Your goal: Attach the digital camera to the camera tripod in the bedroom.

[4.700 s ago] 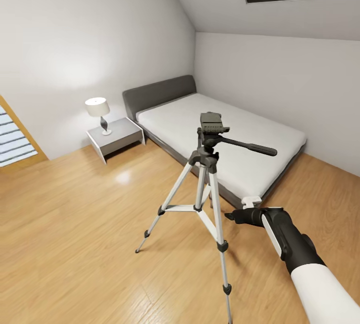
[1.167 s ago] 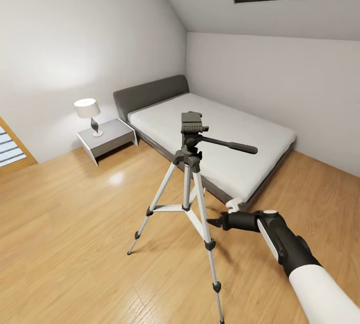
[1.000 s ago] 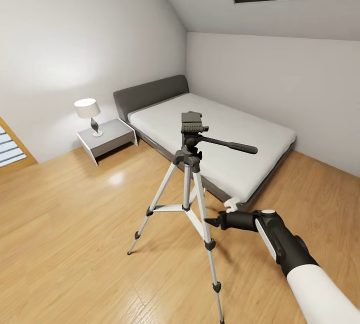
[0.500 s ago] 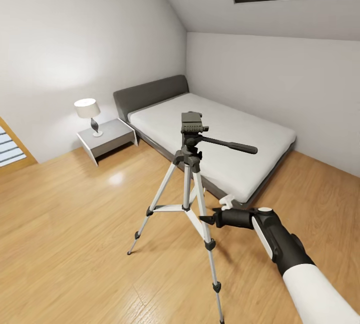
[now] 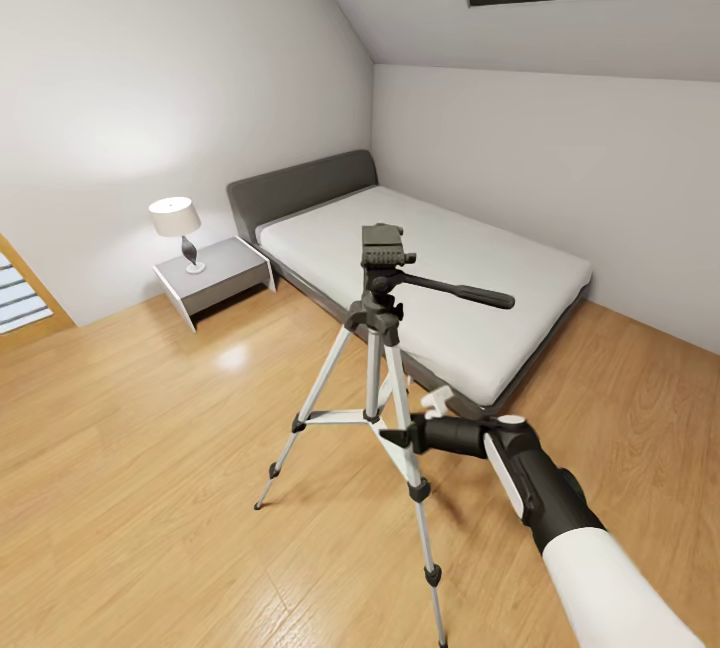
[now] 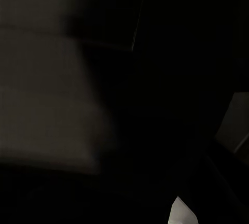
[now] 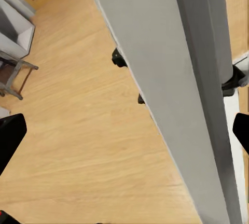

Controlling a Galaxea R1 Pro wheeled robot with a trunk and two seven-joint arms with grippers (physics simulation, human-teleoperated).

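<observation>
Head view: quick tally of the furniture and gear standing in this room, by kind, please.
Tripod: 1
Bed: 1
Nightstand: 1
Table lamp: 1
Total: 4

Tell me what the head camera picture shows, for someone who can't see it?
A camera tripod stands on a wood floor before a grey bed, and the robot's right gripper reaches toward one of its silver legs. A lamp sits on a nightstand.
</observation>
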